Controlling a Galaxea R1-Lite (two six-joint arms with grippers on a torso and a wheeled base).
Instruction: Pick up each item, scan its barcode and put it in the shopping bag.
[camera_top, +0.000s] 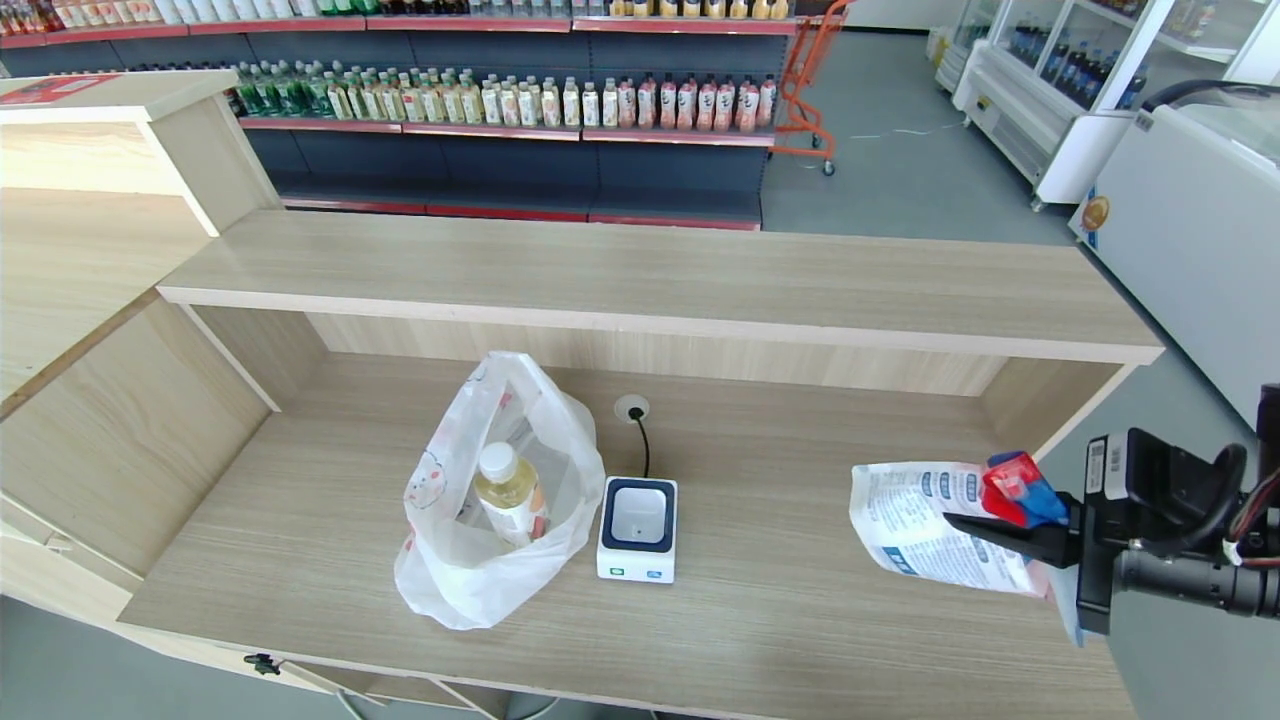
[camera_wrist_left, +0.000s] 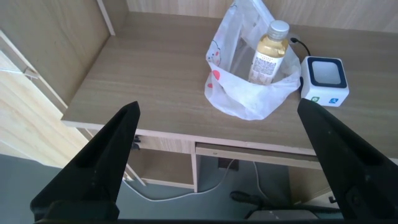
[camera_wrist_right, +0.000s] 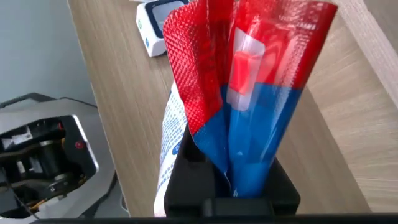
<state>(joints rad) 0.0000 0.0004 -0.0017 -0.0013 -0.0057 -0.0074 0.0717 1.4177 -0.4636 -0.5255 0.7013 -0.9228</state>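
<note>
A pack, white w/ a red & blue top, is gripped by the right end effector, which is shut tight on the red & blue end. The pack is held up in the air over the right end of the tabletop. It is turned on its side, w/ the white part pointed toward the scanner. In the right wrist view the pack is seen pinched in the right end effector, and the scanner is seen past it.

The scanner, a small white box w/ a dark frame on top, is set approx. in the middle of the tabletop. A black cord is run from it to a round hole at the back.

The bag, white & thin, is set just left of the scanner. If they touch can't be told. Its mouth is open. A bottle of yellow drink w/ a white cap is stood up inside it.

The left end effector is spread wide w/ nothing in it, above the near edge of the tabletop. The bag & bottle are seen between its fingers, the scanner just past the tip of the right finger.

Behind the tabletop, a shelf w/ rows of drinks is seen.
</note>
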